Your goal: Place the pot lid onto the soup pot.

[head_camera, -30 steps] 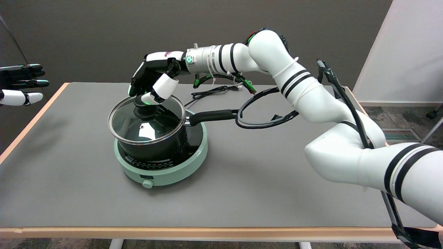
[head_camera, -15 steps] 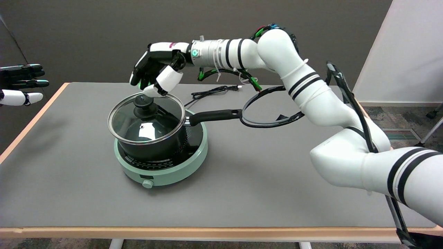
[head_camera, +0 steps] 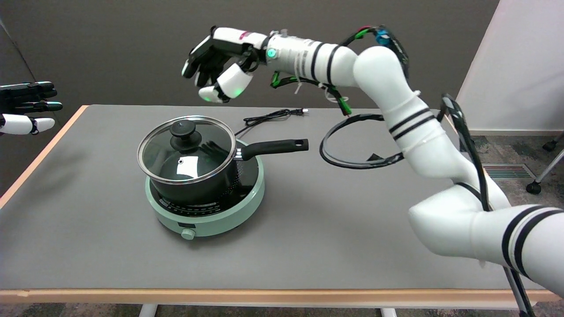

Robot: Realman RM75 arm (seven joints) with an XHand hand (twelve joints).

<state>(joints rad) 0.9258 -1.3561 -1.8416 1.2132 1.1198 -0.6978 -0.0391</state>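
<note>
A glass pot lid (head_camera: pixel 176 156) with a black knob (head_camera: pixel 183 129) lies on the black soup pot (head_camera: pixel 198 187), covering its mouth. The pot's long black handle (head_camera: pixel 275 147) points right. My right hand (head_camera: pixel 218 70) hangs in the air well above and a little right of the knob, touching nothing. Its fingers are spread and loosely curved, with nothing between them.
The pot stands on a round mint-green cooktop (head_camera: pixel 211 220) left of the table's middle. A black power cord (head_camera: pixel 273 115) lies behind it near the far edge. The idle left hand (head_camera: pixel 26 105) hovers at the upper left. Black cable loops (head_camera: pixel 357 152) hang from my right arm.
My right hand has let go of the lid's knob and risen up and to the right, away from the pot. The lid stays on the pot.
</note>
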